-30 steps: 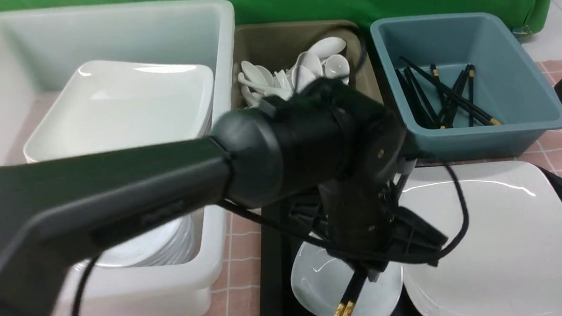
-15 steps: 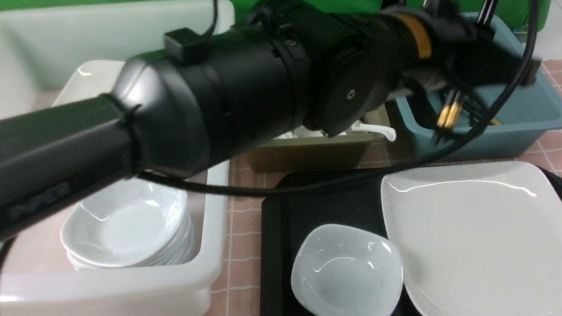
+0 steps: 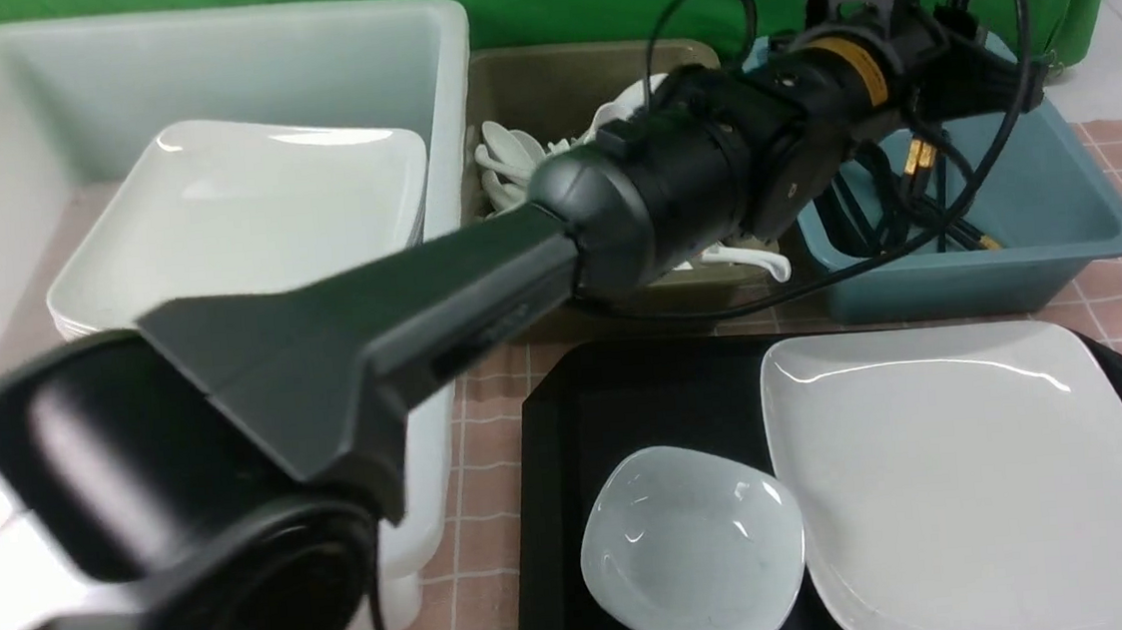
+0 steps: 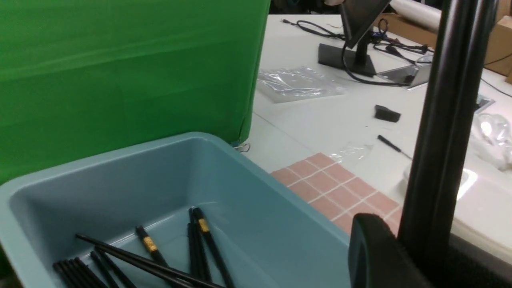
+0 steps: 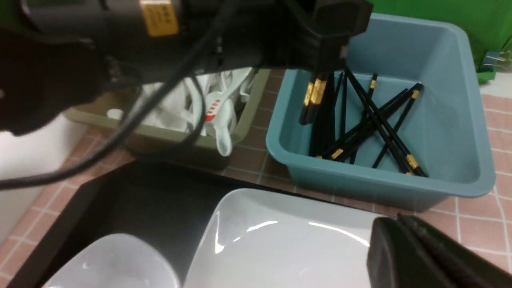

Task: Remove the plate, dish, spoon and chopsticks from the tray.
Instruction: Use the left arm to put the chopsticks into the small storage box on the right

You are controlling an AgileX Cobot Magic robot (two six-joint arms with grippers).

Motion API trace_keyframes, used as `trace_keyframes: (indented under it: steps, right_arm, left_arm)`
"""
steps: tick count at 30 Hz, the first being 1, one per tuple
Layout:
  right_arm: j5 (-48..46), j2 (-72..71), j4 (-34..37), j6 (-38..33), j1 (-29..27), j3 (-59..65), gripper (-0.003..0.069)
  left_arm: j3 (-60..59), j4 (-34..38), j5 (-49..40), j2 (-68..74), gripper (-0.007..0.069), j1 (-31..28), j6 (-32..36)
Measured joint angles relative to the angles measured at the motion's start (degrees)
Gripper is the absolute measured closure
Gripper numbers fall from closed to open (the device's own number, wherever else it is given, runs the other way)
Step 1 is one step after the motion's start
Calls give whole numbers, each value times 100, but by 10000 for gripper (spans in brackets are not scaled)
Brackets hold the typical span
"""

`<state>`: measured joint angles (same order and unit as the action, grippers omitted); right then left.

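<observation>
My left gripper (image 3: pixel 954 89) is shut on the chopsticks (image 3: pixel 913 159), which hang steeply over the blue-grey bin (image 3: pixel 1063 205) with their gold-banded ends down inside it. In the left wrist view the chopsticks (image 4: pixel 440 120) run up from my left gripper (image 4: pixel 420 244). The plate (image 3: pixel 975 483) fills the right side of the black tray (image 3: pixel 618 401). The dish (image 3: pixel 691 545) sits beside it at the front. My right gripper (image 5: pixel 400 224) is shut and empty off past the front view's right edge. I cannot pick out the spoon among the white spoons in the olive bin (image 3: pixel 543 86).
Several loose chopsticks (image 5: pixel 376 132) lie crossed in the blue-grey bin. A large white tub (image 3: pixel 200 53) on the left holds a stack of square plates (image 3: pixel 242 210). One white spoon (image 3: pixel 747 260) hangs over the olive bin's front rim. My left arm (image 3: pixel 420 306) spans the scene diagonally.
My left arm lifted the chopsticks from over the dish and swung them back and right to the blue-grey bin. The right gripper has left the front view's right edge.
</observation>
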<state>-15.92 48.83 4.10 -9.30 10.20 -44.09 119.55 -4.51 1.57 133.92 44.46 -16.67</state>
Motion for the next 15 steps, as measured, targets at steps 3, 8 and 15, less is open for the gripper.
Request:
trace_keyframes:
  steps: [3,8,15]
  right_arm:
    - [344,0,0,0,0,106,629]
    - [608,0,12,4,0,108,629]
    - [657,0,14,100,0,111,629]
  left_arm:
    - [271,0,6,334,554,-115,0]
    - [354,0,179,582,554,-264,0]
    - [372,66,195,802,552,-369,-6]
